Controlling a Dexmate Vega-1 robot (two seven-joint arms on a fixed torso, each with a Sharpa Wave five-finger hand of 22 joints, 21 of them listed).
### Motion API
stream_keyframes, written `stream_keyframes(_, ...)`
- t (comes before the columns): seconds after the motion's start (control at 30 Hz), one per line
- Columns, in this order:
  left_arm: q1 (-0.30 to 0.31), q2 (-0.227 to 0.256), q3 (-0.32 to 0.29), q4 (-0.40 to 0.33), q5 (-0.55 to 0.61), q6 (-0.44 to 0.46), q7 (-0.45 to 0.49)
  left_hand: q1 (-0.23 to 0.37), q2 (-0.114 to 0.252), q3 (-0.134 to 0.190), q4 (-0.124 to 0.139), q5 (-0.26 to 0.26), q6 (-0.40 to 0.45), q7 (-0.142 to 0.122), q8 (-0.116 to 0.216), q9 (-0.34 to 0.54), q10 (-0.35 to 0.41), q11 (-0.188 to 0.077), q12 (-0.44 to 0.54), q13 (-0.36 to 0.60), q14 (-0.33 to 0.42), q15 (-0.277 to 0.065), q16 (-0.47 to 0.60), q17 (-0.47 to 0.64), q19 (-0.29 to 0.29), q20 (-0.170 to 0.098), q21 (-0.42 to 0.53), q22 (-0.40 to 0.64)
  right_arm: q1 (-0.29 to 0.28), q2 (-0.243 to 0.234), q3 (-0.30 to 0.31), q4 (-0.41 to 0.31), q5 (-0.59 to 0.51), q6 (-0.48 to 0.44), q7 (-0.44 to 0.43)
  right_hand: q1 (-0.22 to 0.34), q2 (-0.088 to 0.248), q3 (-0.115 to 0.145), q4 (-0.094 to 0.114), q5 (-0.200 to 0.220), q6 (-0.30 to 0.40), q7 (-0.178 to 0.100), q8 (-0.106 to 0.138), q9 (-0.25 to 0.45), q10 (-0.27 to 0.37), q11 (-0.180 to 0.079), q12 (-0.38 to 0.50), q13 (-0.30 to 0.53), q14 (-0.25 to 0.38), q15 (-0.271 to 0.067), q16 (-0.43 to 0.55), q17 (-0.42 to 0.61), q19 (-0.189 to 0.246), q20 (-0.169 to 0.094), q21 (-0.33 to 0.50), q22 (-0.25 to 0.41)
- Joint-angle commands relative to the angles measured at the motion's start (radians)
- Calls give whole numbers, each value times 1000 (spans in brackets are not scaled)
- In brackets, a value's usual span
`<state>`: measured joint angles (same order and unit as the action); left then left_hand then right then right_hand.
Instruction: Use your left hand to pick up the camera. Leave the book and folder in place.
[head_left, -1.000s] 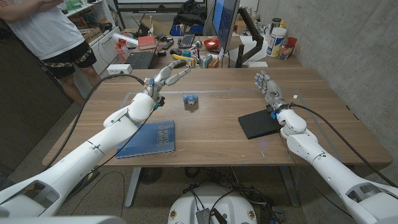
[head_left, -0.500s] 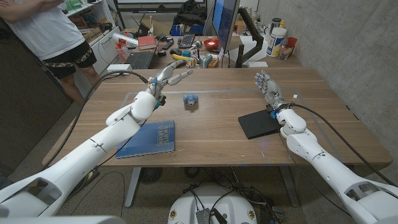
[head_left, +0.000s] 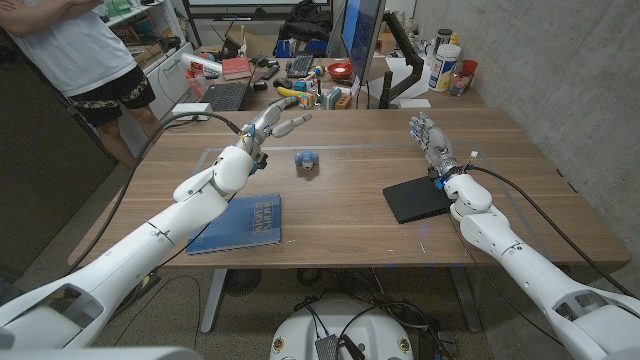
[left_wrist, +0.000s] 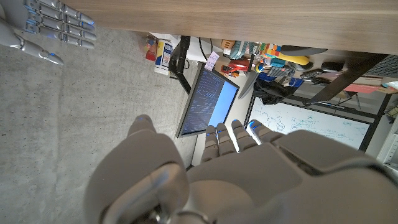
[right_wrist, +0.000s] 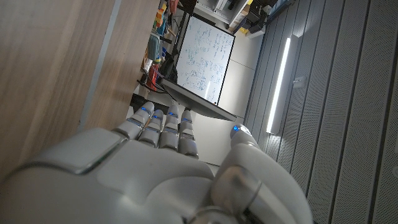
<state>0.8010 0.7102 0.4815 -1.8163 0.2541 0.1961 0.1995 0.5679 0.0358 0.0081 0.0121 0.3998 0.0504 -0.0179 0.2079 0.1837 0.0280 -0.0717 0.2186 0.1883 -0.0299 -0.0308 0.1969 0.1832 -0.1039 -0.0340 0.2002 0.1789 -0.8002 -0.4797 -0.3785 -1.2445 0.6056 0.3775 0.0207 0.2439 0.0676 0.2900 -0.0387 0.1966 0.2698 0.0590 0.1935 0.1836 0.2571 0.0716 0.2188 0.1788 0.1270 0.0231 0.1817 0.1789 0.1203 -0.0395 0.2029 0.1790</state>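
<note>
A small blue camera (head_left: 306, 160) sits on the wooden table (head_left: 340, 205) near its middle, toward the far side. My left hand (head_left: 270, 125) hovers above the table to the left of the camera, fingers spread and pointing to the right and slightly toward the far edge, holding nothing. A blue book (head_left: 240, 222) lies near the front left. A black folder (head_left: 418, 198) lies at the right. My right hand (head_left: 430, 140) stands just behind the folder, fingers straight and empty; its palm (right_wrist: 168, 174) fills the right wrist view. The left hand's palm (left_wrist: 205, 174) shows in the left wrist view, and the right hand's fingers (left_wrist: 56, 25) too.
Beyond the table's far edge stands a cluttered desk with a laptop (head_left: 225, 95), a monitor (head_left: 362, 35) and small items. A person (head_left: 80, 50) stands at the back left. A black cable (head_left: 190, 120) runs along my left arm.
My left hand has edged slightly to the right and farther out, toward the camera. The right hand, camera, book and folder have not moved.
</note>
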Motion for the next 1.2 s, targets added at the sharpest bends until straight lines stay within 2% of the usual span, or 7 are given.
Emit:
stream_keyframes(0.03, -13, -10, 15, 5, 38, 18, -13, 13, 1, 0, -9, 7, 11, 3, 8, 5, 8, -5, 6, 5, 10, -12, 6, 2, 8, -12, 10, 4, 8, 6, 1, 16, 1, 8, 6, 1, -1, 4, -3, 4, 6, 0, 0, 2, 5, 2, -2, 5, 5, 0, 5, 2, -3, -2, -1, 5)
stream_keyframes(0.73, -35, 2, 49, 17, 115, 36, -52, 26, 3, -2, -15, 7, 22, -10, 9, 6, 22, -16, 7, 6, 17, -19, 4, 3, 14, -7, 11, 5, -6, 7, -2, -3, -5, 2, -14, -1, 0, 2, -5, 4, 5, 3, -1, 2, 2, 1, -4, 5, 3, 2, 3, 2, -8, -3, -3, 5)
stream_keyframes(0.8, -40, 5, 55, 16, 128, 40, -58, 29, 3, -2, -16, 7, 25, -17, 9, 6, 22, -19, 6, 6, 19, -21, 4, 3, 16, -1, 11, 5, -7, 8, -1, -4, -5, 4, -16, -1, 0, 2, -5, 4, 5, 2, -1, 2, 1, 0, -5, 5, 1, 3, 3, 2, -9, -3, -3, 5)
stream_keyframes(0.83, -43, 6, 58, 15, 134, 42, -62, 33, 4, -2, -17, 8, 25, -18, 8, 6, 23, -20, 6, 6, 19, -21, 3, 3, 19, 16, 12, 5, -8, 8, -1, -4, -5, 5, -17, -1, 0, 2, -5, 4, 4, 3, -1, 2, 1, 0, -5, 5, 1, 3, 3, 2, -9, -3, -3, 5)
stream_keyframes(0.9, -46, 4, 61, 16, 142, 45, -64, 36, 4, -2, -19, 8, 25, -22, 7, 6, 28, -24, 7, 6, 22, -23, 3, 3, 29, 21, 16, 5, -9, 8, 0, -6, -5, 5, -20, -1, 0, 2, -5, 4, 4, 3, -1, 2, 1, -3, -5, 5, 1, 3, 3, 2, -9, -3, -3, 5)
stream_keyframes(0.97, -50, 4, 66, 17, 154, 48, -69, 42, 5, -3, -22, 8, 27, -26, 7, 6, 32, -22, 7, 7, 24, -23, 3, 3, 46, 45, 21, 5, -9, 8, 1, -7, -6, 6, -21, -1, 0, 2, -5, 4, 5, 3, -1, 2, 1, 1, -5, 5, 1, 3, 3, 2, -10, -2, -4, 5)
stream_keyframes(1.2, -59, -1, 88, 23, 200, 69, -77, 51, 5, -4, -26, 9, 33, -32, 7, 6, 38, -28, 7, 7, 34, -22, 5, 4, 71, 64, 29, 5, -7, 9, 1, -4, -4, 3, -22, -1, 0, 2, -6, 5, 4, 3, -1, 2, 3, 1, -5, 5, 0, 3, 3, 2, -11, -1, -4, 5)
